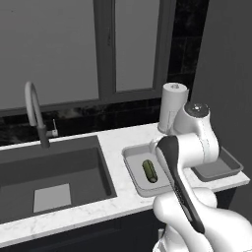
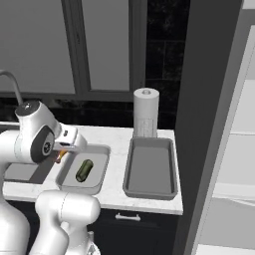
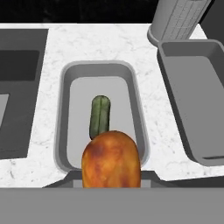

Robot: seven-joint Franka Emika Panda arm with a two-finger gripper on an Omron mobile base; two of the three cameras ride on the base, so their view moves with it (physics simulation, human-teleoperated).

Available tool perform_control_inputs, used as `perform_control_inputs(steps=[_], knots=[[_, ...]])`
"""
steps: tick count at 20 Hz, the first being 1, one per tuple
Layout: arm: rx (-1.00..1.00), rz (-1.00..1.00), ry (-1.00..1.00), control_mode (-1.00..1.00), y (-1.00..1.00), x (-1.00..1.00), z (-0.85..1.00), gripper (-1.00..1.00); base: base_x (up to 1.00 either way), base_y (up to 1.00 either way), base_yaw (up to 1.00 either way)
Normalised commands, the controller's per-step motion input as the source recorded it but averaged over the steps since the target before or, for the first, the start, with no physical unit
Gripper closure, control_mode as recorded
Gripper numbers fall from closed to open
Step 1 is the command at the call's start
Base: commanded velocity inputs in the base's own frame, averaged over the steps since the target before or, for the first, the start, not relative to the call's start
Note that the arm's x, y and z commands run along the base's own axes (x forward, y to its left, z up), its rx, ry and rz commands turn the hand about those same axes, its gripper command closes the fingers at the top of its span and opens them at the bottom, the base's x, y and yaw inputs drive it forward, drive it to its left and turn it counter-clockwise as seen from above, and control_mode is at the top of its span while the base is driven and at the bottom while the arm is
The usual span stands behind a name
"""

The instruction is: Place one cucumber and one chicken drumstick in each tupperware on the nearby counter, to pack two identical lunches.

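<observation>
One cucumber (image 3: 100, 115) in smaller tupperware (image 3: 65, 87), pincer (image 3: 111, 175) gripping drumstick (image 3: 111, 159)

Cucumber (image 3: 100, 114) flat in small tupperware (image 3: 64, 87); drumstick (image 3: 111, 159) above; big tupperware (image 3: 175, 87) beside.

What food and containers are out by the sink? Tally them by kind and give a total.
Cucumber: 1, lying in the smaller container.
Chicken drumstick: 1, held in the jaws above that container.
Containers: 2, the smaller container and the larger tray.
Paper towel roll: 1.
Total: 5.
</observation>
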Motion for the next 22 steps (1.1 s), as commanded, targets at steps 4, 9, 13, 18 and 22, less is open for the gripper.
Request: perform_control_inputs(steps=[4,9,13,18,22], knots=[[0.01,0.00,0.00,-1.00,-0.18,0.34,-0.40,1.00,0.00,0.00,0.00],[0.02,0.00,0.00,-1.00,-0.12,0.38,-0.35,1.00,0.00,0.00,0.00],[0.04,0.00,0.00,-1.00,0.00,0.23,-0.33,1.00,0.00,0.00,0.00],[0.01,0.00,0.02,-1.00,0.00,0.07,-0.40,1.00,0.00,0.00,0.00],[0.00,0.00,0.12,-1.00,0.00,0.08,-0.55,1.00,0.00,0.00,0.00]])
